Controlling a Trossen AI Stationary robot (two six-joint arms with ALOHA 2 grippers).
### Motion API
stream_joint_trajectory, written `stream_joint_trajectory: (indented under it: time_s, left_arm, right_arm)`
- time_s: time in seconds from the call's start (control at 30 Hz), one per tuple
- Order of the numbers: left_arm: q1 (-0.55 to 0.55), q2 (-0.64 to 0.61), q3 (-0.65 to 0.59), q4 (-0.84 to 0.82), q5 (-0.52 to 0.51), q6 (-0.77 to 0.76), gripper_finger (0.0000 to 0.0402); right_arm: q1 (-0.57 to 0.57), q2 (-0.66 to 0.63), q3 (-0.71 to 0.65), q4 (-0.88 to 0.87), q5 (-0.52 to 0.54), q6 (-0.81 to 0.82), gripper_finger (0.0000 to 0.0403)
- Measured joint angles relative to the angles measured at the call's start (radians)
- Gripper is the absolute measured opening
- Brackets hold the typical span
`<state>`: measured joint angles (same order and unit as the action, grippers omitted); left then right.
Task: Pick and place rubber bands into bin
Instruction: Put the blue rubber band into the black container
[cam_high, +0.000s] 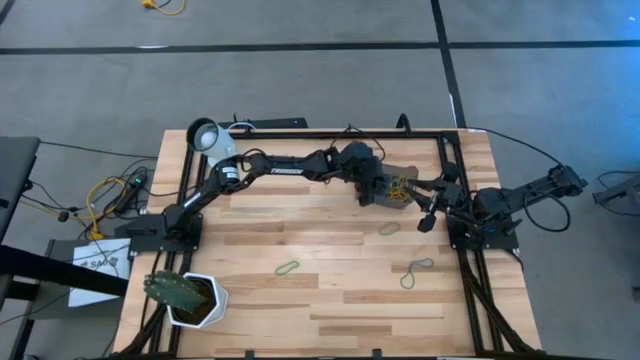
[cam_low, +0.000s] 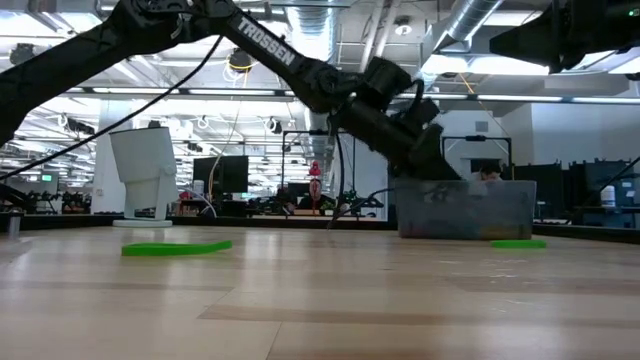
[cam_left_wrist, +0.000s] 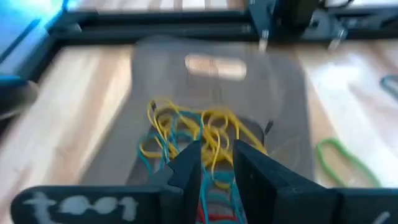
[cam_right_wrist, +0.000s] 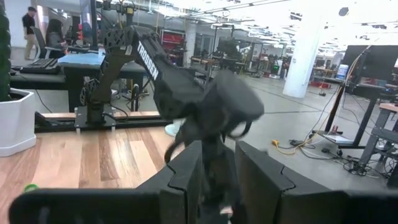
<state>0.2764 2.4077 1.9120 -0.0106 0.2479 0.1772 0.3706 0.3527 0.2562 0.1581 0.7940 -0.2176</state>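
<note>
Three rubber bands (cam_high: 287, 267) flat on table, left claw (cam_left_wrist: 216, 163) over bin (cam_high: 404, 172)

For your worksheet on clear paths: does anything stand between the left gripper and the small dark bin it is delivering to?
Nothing visible does. The left gripper hangs directly over the small dark rectangular bin, above the tangled yellow and teal rubber bands inside.

Yellow, teal and red thin rubber bands (cam_left_wrist: 186, 134) fill the translucent grey-brown plastic bin (cam_left_wrist: 283, 99); green rubber loops (cam_high: 287, 267) dot the pale striped wooden table (cam_high: 330, 310).
</note>
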Motion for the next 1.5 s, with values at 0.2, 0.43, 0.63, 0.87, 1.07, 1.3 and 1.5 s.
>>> stream_joint_trajectory:
  time_s: [0.2, 0.43, 0.63, 0.87, 1.07, 1.3, 1.5]
  left_arm:
    - [0.006, -0.136, 0.084, -0.209, -0.001, 0.049, 0.0084]
    - [0.026, -0.416, 0.146, -0.599, -0.088, 0.174, 0.0084]
    - [0.027, -0.668, 0.145, -0.943, -0.265, 0.178, 0.0084]
    - [0.017, -0.949, -0.02, -1.078, -0.297, 0.078, 0.0081]
    - [-0.009, -1.278, -0.494, -0.862, -0.498, -0.018, 0.0065]
    - [-0.054, -1.686, -1.159, -0.364, -0.467, -0.13, 0.0055]
    - [-0.073, -1.909, -1.537, 0.033, -0.422, -0.142, 0.0055]
  right_arm:
    - [0.019, 0.0, 0.0, 0.0, 0.002, 0.0, 0.0092]
    - [0.084, 0.0, 0.0, -0.001, 0.117, 0.038, 0.0092]
    - [0.174, 0.0, 0.0, -0.001, 0.126, 0.063, 0.0092]
    - [0.302, 0.0, 0.014, -0.002, 0.131, 0.139, 0.0092]
    - [0.384, 0.0, 0.014, -0.047, 0.132, 0.155, 0.0092]
    - [0.373, 0.001, 0.014, -0.299, 0.131, 0.458, 0.0092]
    - [0.273, 0.116, 0.014, -0.479, 0.035, 0.935, 0.0092]
